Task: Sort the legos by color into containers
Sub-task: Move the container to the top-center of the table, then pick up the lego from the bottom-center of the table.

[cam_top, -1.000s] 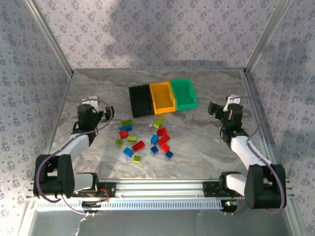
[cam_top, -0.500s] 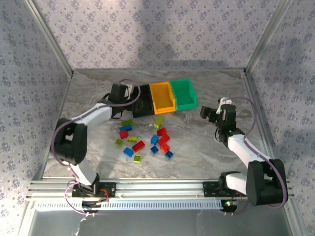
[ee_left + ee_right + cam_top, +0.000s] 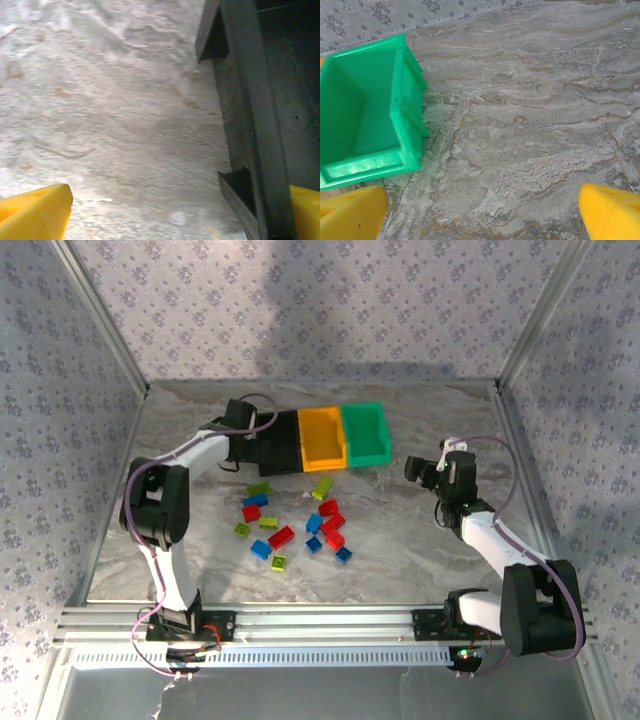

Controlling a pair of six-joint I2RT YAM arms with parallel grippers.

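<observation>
Legos [image 3: 281, 536]: red, blue and translucent yellow-green bricks, scattered loose on the desk [image 3: 420, 550] just in front of the containers and between the two arms; their studs are too small to make out.
Containers: three open bins joined in a row at the far middle of the desk, with the black bin [image 3: 285, 445] on the left, the orange-yellow bin [image 3: 322, 438] in the middle and the green bin [image 3: 366, 432] on the right.
Left pincer [image 3: 170, 215]: spread wide, pinching nothing. It straddles the black bin's left wall, one yellow fingertip [image 3: 35, 212] over bare desk, the other beyond the wall; contact with the wall cannot be told.
Left wrist view: both fingertips are cut off by the lower edge, and the bin wall is blurred.
Top view: the left pincer merges with the black bin, its outline hard to tell.
Right pincer [image 3: 480, 215]: spread wide with only bare desk between its tips, near the green bin's right side but apart from it.
Right wrist view: the green bin is cropped by the left edge, both fingertips by the lower edge.
</observation>
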